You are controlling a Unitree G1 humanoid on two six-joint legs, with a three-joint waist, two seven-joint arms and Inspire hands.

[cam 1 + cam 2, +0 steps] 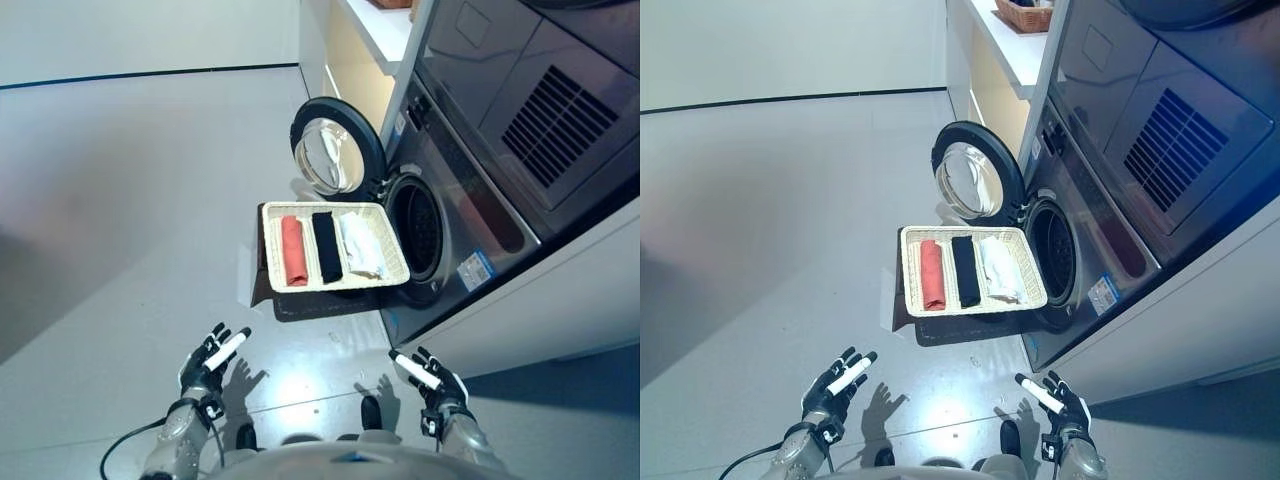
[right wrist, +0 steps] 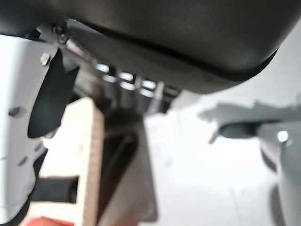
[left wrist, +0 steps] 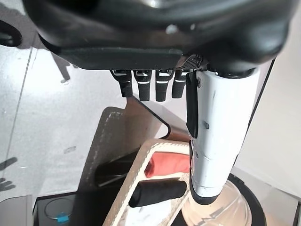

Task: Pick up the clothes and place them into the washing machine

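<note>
Basket (image 1: 272,250) on dark stand (image 1: 300,303) before washer (image 1: 470,200), touching its front. Washer door (image 1: 335,150) swung open, drum (image 1: 418,228) exposed just beside basket. In basket, side by side: red roll (image 1: 293,251), black roll (image 1: 326,247), white cloth (image 1: 362,244) nearest drum. Left hand (image 1: 208,360) and right hand (image 1: 432,380) low over floor, well apart from basket, fingers straight and spread, holding nothing. Wicker tray (image 1: 1025,14) on shelf above.
</note>
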